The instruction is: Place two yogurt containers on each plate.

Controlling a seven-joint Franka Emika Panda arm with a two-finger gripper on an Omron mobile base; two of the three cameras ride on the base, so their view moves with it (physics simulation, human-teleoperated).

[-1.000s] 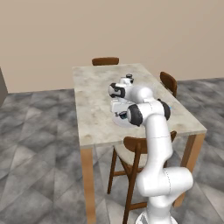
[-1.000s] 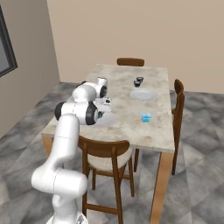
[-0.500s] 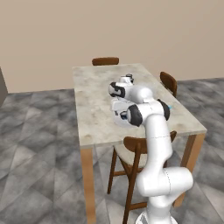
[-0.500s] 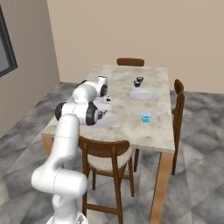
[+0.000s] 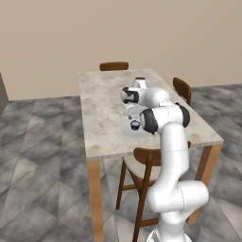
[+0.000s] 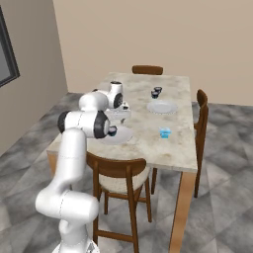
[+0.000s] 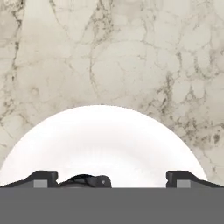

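In the hand view my gripper [image 7: 111, 179] hangs open just above the near plate [image 7: 100, 140], its fingertips [image 7: 41, 178] wide apart. A dark yogurt container [image 7: 85, 180] stands on that plate between them, nearer the left tip and touching neither. From the base views the same cup [image 6: 112, 131] sits on the near plate [image 6: 123, 136] under the gripper [image 6: 120, 116]. The far plate [image 6: 162, 106] lies bare, with two dark yogurt containers [image 6: 156, 92] just behind it. A light blue-topped yogurt container [image 6: 165, 132] stands on the table right of the near plate.
The marble table [image 6: 148, 148] has wooden chairs at its near side [image 6: 118, 170], far end [image 6: 147, 70] and right side [image 6: 201, 106]. My own arm [image 5: 163, 116] arches over the table's near right part.
The jaws have spread wide and let go of the dark cup, which now rests on the near plate. The arm has lifted the gripper up from the cup.
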